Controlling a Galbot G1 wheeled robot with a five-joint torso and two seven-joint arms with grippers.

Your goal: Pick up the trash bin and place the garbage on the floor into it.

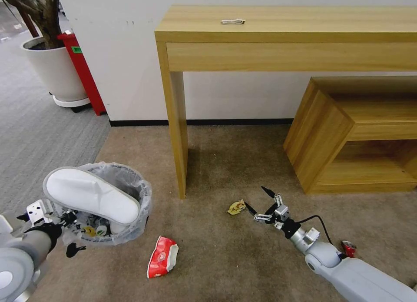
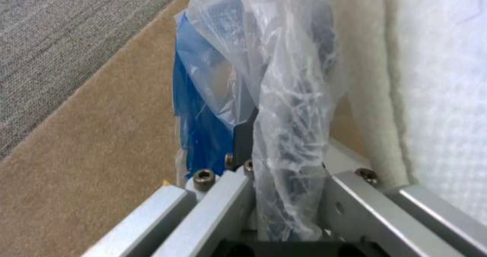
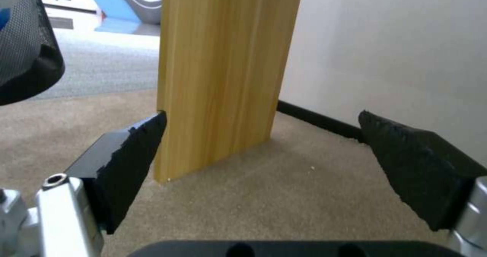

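Observation:
The trash bin (image 1: 130,193), lined with a crinkled translucent bag, stands low at the left on the beige-brown floor (image 1: 226,163). A white slipper (image 1: 93,195) lies across its mouth, and small litter shows inside. My left gripper (image 1: 71,232) is shut on the bin's near rim; the left wrist view shows the bag pinched in that gripper (image 2: 274,150), beside the slipper (image 2: 441,97). My right gripper (image 1: 253,195) is open and empty, just right of a small yellow wrapper (image 1: 236,207). A red-white carton (image 1: 162,256) lies nearer me. A red can (image 1: 349,248) sits by my right forearm.
A light wooden desk (image 1: 286,37) stands over the floor; its leg (image 1: 178,132) comes down between the bin and the wrapper, and also faces the open right gripper (image 3: 264,135) as the desk leg (image 3: 223,70). A low wooden cabinet (image 1: 347,137) is at the right. Grey carpet, a white planter (image 1: 54,71) and a red stand lie far left.

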